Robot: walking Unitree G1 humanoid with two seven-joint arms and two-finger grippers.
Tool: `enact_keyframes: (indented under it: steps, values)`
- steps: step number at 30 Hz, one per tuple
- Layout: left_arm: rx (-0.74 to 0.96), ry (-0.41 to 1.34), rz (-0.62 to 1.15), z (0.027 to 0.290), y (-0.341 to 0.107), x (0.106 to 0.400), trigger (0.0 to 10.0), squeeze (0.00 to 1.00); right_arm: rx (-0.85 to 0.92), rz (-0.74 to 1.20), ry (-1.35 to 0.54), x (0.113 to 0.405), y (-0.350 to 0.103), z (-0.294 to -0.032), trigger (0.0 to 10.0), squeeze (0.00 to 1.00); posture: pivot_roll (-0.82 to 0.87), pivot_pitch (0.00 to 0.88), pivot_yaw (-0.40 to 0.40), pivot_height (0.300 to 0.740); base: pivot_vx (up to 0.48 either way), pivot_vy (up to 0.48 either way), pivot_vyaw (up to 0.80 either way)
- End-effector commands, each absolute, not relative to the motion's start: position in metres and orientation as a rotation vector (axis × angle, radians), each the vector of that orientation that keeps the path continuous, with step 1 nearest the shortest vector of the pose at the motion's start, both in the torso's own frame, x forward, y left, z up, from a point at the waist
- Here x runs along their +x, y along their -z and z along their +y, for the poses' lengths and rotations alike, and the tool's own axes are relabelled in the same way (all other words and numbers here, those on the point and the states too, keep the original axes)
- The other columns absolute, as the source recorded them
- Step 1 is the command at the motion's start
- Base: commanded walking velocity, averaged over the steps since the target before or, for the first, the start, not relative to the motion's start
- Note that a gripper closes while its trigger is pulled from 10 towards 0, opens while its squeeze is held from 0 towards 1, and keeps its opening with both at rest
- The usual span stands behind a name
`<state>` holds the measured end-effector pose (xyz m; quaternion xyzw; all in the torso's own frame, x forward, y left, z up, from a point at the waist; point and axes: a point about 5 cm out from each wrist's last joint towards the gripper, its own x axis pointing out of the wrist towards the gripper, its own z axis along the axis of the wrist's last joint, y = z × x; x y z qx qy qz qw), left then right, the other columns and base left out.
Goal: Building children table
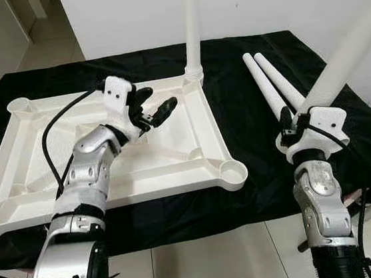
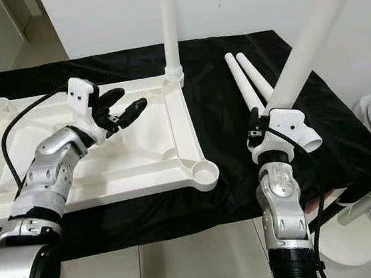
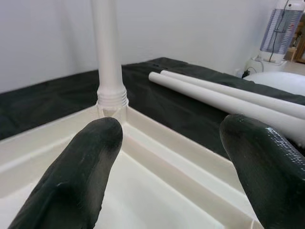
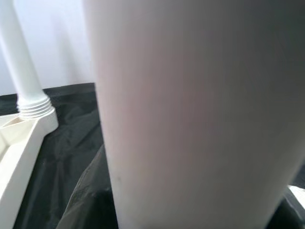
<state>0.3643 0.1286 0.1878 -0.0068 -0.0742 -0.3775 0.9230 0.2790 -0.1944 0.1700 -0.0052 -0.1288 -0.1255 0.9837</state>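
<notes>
- The right gripper [image 1: 290,126] holds a long white table leg [image 1: 355,39] low down, near its fat end. The leg sticks up high and leans. It could tip or slide, because most of it is way above the grip.
- The fingers are hidden behind the leg (the right wrist view is mostly white plastic up close), so how tight the squeeze is, is only a guess.
- The leg has to go into a round corner cup [image 1: 233,171] on the table top. If it goes in crooked, it may jam or push the top along the black cloth [image 1: 256,171].
- The left gripper [image 1: 155,109] hovers over the table top with its two black fingers [image 3: 71,186] spread apart, holding nothing. If the top is not held down, it could slide when the leg is pushed in.
- The swinging leg could also bump the standing leg [image 1: 192,24] in the far corner.
- The white table top [image 1: 38,196] lies upside down on the cloth, with ribs inside and a cup at each corner.
- Two spare legs [image 1: 272,89] lie side by side on the cloth, just past the right gripper.
</notes>
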Motion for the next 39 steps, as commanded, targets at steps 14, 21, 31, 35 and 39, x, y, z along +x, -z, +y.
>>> enact_keyframes:
  steps: [14,21,31,35,39]
  values:
    - [-0.131,0.287,-0.101,0.124,-0.154,0.351,10.0,0.0,0.022,-0.249,0.265,0.259,-0.153,-0.187,10.0,0.0,0.02,0.0,0.004,0.74,0.0,0.0,0.0]
    - [-0.129,0.333,-0.17,0.111,-0.157,0.336,10.0,0.0,0.022,-0.237,0.244,0.258,-0.151,-0.18,10.0,0.0,0.03,0.0,-0.009,0.74,0.0,0.0,0.0]
    - [-0.065,0.341,-0.187,0.106,-0.153,0.328,10.0,0.0,0.006,-0.21,0.248,0.259,-0.146,-0.176,10.0,0.0,0.03,0.0,-0.012,0.74,0.0,0.0,0.0]
    - [-0.057,0.323,-0.192,0.106,-0.153,0.331,10.0,0.0,-0.04,-0.206,0.223,0.259,-0.144,-0.173,10.0,0.0,0.03,0.0,-0.011,0.74,0.0,0.0,0.0]
    - [-0.064,0.317,-0.201,0.105,-0.157,0.335,10.0,0.0,-0.08,-0.205,0.198,0.26,-0.143,-0.172,10.0,0.0,0.02,0.0,-0.004,0.74,0.0,0.0,0.0]
